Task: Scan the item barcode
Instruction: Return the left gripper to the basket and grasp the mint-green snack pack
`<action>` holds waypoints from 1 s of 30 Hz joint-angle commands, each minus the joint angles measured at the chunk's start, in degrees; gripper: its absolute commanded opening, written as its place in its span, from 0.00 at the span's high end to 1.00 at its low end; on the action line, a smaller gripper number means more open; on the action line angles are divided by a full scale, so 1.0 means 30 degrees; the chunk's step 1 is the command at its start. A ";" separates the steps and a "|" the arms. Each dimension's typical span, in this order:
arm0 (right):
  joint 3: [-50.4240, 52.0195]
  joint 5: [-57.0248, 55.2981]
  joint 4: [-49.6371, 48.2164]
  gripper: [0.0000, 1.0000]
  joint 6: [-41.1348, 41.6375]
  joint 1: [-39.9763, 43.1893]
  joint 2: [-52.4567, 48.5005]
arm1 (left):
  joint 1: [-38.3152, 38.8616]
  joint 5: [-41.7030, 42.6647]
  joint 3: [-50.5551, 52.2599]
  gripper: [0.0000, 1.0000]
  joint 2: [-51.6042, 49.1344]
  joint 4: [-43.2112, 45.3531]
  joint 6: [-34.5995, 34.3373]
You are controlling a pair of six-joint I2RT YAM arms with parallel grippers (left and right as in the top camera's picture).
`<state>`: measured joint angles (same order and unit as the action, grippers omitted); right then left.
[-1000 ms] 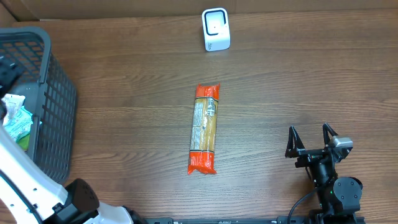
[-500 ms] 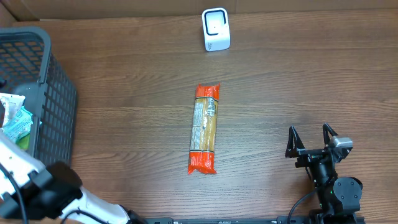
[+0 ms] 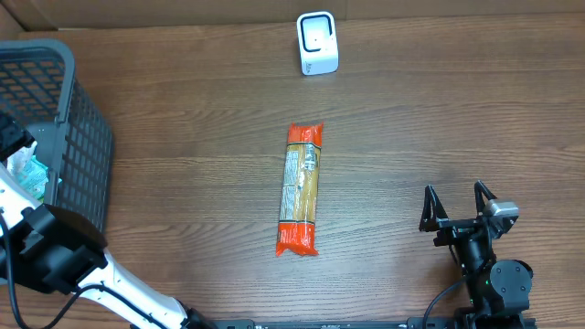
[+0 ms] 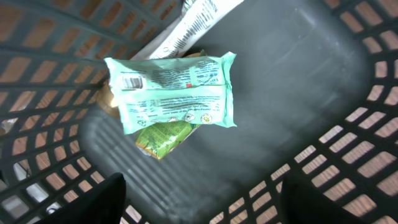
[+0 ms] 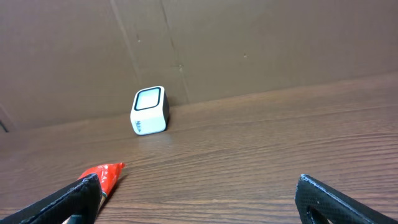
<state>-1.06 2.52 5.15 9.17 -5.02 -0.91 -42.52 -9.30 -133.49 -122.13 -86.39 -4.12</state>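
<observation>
The left end effector [image 4: 204, 180] hangs inside the basket [image 4: 348, 56], above its dark floor. Its two fingers [image 4: 109, 202] stand apart with nothing between them. Just ahead of them on the basket floor lies a mint-green packet [image 4: 171, 93], flat, label side up, with a small barcode near one corner. It rests on top of a green pouch [image 4: 165, 138], and a white printed pack [image 4: 193, 22] leans against the basket wall behind both.

The right end effector [image 3: 452, 189] sits on the far side of the counter [image 3: 183, 119] from the basket, near the front edge. Its fingers are spread wide and empty, with bare wood between them in the wrist view.

Between the basket and the right end effector, well apart from both, a spaghetti packet [image 3: 302, 187] with orange ends lies lengthwise on the counter, touched by neither arm. The white scanner [image 3: 317, 43] stands upright beyond the spaghetti packet, toward the back edge, farther from the basket than that packet and close to the cardboard wall [image 5: 249, 43].
</observation>
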 commanded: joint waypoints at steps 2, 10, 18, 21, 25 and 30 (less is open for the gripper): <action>0.0175 -0.0182 -0.0131 0.00 -0.0022 -0.0117 0.0131 | -0.0109 -0.0634 0.0095 0.17 -0.0998 -0.0022 0.1464; 0.0175 -0.0182 -0.0131 0.00 -0.0022 -0.0117 0.0131 | -0.0248 -0.0546 0.0102 0.00 -0.2878 0.0029 0.2514; 0.0175 -0.0182 -0.0131 0.00 -0.0022 -0.0117 0.0131 | -0.0189 -0.1472 0.0102 0.00 -0.4189 0.0466 0.2958; 0.0175 -0.0182 -0.0131 0.00 -0.0022 -0.0117 0.0131 | -0.0189 -0.1785 0.0102 0.00 -0.4189 0.0962 0.3053; 0.0175 -0.0182 -0.0131 0.00 -0.0022 -0.0117 0.0131 | -0.0197 -0.1967 0.0226 0.00 -0.4197 0.1581 0.3330; 0.0175 -0.0182 -0.0131 0.00 -0.0022 -0.0117 0.0131 | -0.0153 -0.3111 0.1479 0.00 -0.4197 0.2514 0.3497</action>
<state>-1.06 2.52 5.15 9.17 -5.02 -0.91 -42.87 -14.87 -132.11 -134.28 -79.68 4.95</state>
